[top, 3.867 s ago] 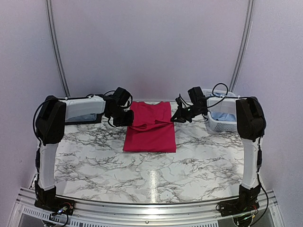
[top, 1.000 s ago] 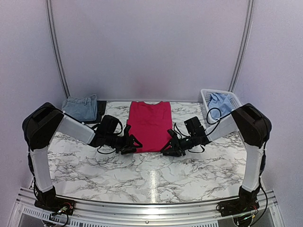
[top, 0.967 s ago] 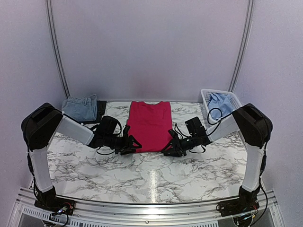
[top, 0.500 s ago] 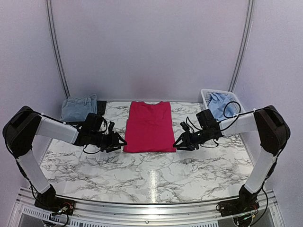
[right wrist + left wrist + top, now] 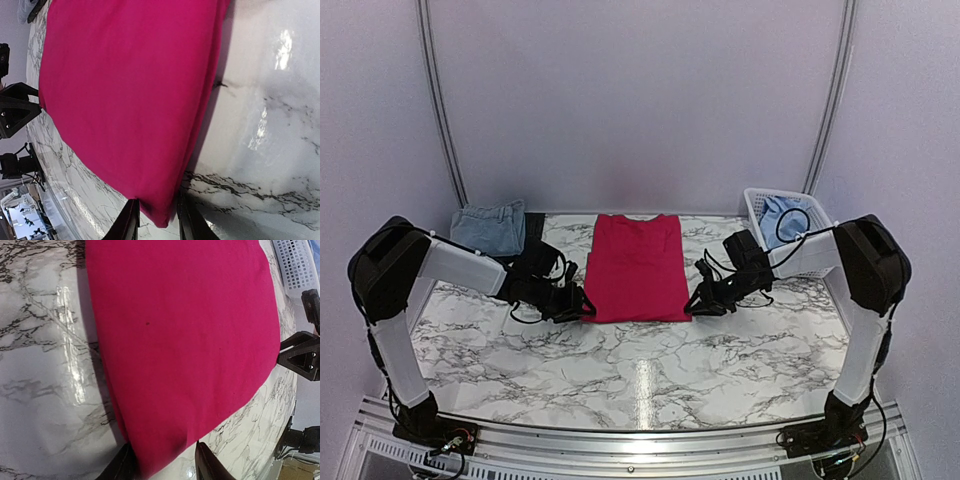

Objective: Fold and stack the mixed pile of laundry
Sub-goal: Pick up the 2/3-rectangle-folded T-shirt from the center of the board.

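At the far left of the marble-patterned desk point(image 5: 640, 375), the faded blue denim piece point(image 5: 488, 228) lies folded, with a dark garment point(image 5: 533, 230) under it, sticking out at its right side, so I count those two as done. My left gripper point(image 5: 161, 466) sits low at the near-left corner of the bright pink-red T-shirt point(image 5: 638, 265), its jaws apart with that corner between them and no pinch showing. The shirt lies flat mid-desk as a narrow rectangle; I judge it needs a lengthwise fold in half and then stacking. My right gripper point(image 5: 155, 217) straddles the near-right corner, jaws closer together with cloth filling the gap, and I cannot tell whether it grips. Far right, the light blue shirt point(image 5: 782, 215) sits crumpled in the white slatted plastic basket point(image 5: 798, 268), not yet folded. The T-shirt's long axis runs straight away from my bases, with the hem end nearest me and what looks like the neck end toward the back wall.
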You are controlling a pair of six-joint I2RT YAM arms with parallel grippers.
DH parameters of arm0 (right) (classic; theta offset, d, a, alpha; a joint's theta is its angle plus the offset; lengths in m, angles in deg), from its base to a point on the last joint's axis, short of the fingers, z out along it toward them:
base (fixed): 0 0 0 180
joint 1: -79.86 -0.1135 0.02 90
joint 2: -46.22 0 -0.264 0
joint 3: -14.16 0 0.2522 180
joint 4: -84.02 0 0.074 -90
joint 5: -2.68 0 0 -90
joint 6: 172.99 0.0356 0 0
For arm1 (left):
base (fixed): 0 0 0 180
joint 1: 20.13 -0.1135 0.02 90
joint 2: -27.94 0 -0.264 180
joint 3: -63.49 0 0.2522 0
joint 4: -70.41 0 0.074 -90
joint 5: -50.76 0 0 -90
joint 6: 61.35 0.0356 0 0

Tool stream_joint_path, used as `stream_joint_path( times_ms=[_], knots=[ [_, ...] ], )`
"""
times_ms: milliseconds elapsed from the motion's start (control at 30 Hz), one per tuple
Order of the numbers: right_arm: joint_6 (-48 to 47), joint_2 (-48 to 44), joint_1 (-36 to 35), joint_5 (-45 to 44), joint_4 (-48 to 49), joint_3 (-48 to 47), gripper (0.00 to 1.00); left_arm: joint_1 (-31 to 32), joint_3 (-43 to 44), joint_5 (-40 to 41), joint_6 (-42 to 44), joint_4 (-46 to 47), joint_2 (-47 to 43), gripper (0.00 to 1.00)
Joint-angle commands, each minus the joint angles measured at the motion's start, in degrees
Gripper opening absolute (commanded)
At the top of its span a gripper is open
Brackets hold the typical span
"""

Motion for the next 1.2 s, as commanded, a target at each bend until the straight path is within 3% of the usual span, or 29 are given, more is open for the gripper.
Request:
stream_joint_path(
  times_ms=[0, 167, 267, 500, 800, 1000, 1167],
  knots=[
    [-0.4, 1.8, -1.3, -1.4, -1.8, -0.5, 0.23, 1.1, -1.7, 1.4, 0.2, -4.4, 0.6, 0.43],
    [-0.4, 0.7, -1.5, -1.2, -1.1, 1.5, 0.09, 1.2, -4.4, 2.7, -0.6, -4.4, -1.8, 0.41],
    [-0.1, 0.3, -1.5, -1.0, -0.7, 2.4, 0.0, 1.1, -4.9, 3.0, -0.6, -4.4, -1.7, 0.3],
    [-0.3, -2.8, -2.7, -1.8, -1.8, 5.2, 0.0, 2.2, -6.0, 1.6, -0.1, -4.2, -4.0, 0.0],
    [3.7, -12.8, -9.0, -4.1, -0.7, 15.5, 0.0, 8.4, -16.0, 3.9, -4.0, -4.4, -16.1, 0.0],
    [9.3, -31.6, -13.7, -6.1, -3.4, 27.0, 0.0, 15.3, -26.7, 5.9, -12.4, -7.1, -33.2, 0.0],
    [20.2, -43.6, -19.9, -6.3, -2.0, 29.8, 0.0, 21.0, -27.6, 7.3, -17.6, -12.1, -46.2, 0.0]
  ],
)
